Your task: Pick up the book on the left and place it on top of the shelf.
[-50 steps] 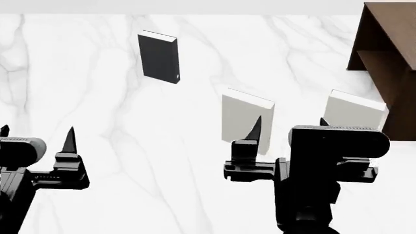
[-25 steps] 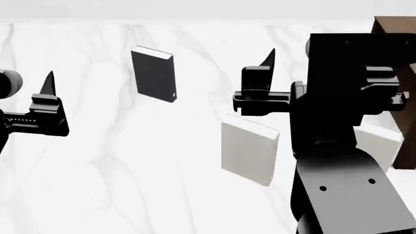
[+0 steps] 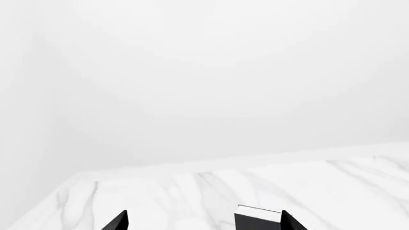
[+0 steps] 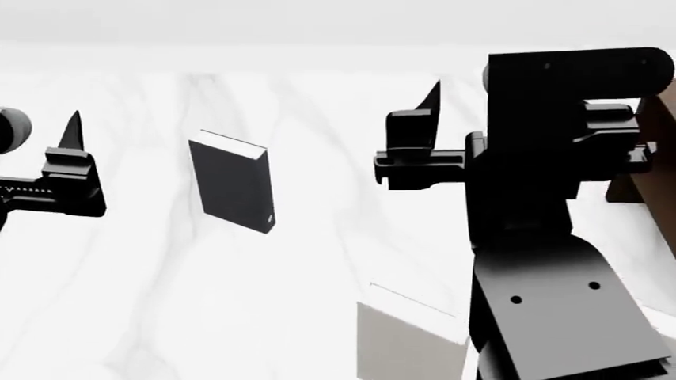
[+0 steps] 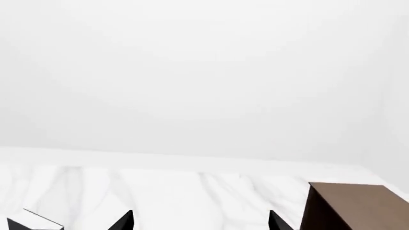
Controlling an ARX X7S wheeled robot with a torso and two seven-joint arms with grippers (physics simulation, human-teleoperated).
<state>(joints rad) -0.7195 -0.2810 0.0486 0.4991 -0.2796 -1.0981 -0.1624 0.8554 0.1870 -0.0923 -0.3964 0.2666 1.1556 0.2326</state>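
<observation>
The black book stands upright on the white marble table, white page edges on top, a pale mark at its lower corner. My left gripper is open and empty, raised at the left, with the book ahead and to its right. In the left wrist view the book shows between the fingertips, close to one of them. My right gripper is open and empty, raised right of the book; its far finger is hidden by the wrist. The dark brown shelf is at the right edge, mostly hidden by the right arm.
A light grey book stands near the bottom of the head view, by the right arm. The right wrist view shows the shelf's top board and the black book's top at opposite sides. A pale wall lies beyond the table.
The head view has shifted: the black book and grey books slid down in the picture, one grey book out of sight. Both grippers rose and stay open and empty.
</observation>
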